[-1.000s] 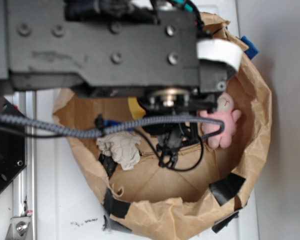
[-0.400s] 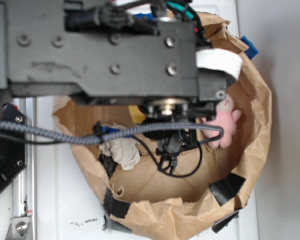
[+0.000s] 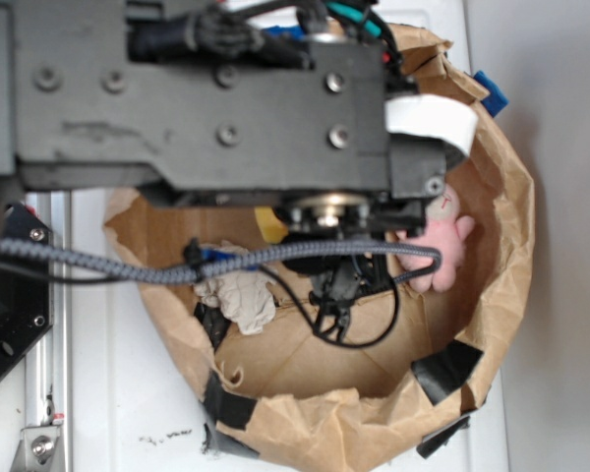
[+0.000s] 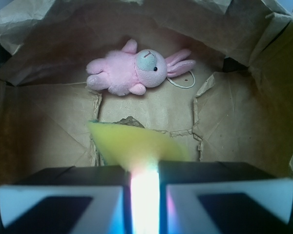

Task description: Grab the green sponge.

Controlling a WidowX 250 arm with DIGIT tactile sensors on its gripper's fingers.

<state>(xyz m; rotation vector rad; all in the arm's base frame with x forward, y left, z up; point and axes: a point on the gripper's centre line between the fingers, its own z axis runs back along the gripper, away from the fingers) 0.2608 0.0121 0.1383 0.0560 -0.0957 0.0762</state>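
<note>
Our end effector (image 4: 144,195) fills the bottom of the wrist view. We see its two pale pads side by side with only a thin bright slit between them, so it looks nearly closed. The green sponge (image 4: 134,146), which looks yellow here, sits right at that slit. Its near edge goes under the pads, so we cannot tell for sure if it is pinched or only touching. We think it is probably held.

The sponge sticks out from the pads toward the middle of the frame. Its long side runs left to right, from a corner at the left to a thin tip at the right. The slit meets it near the middle.

The pink bunny (image 4: 136,72) lies in the upper part of the frame, well apart from the sponge. Everything sits inside a brown paper bag (image 4: 224,122). In the outside view, the arm hides most of the sponge (image 3: 269,225), and a white cloth (image 3: 238,295) lies at the lower left of it.
</note>
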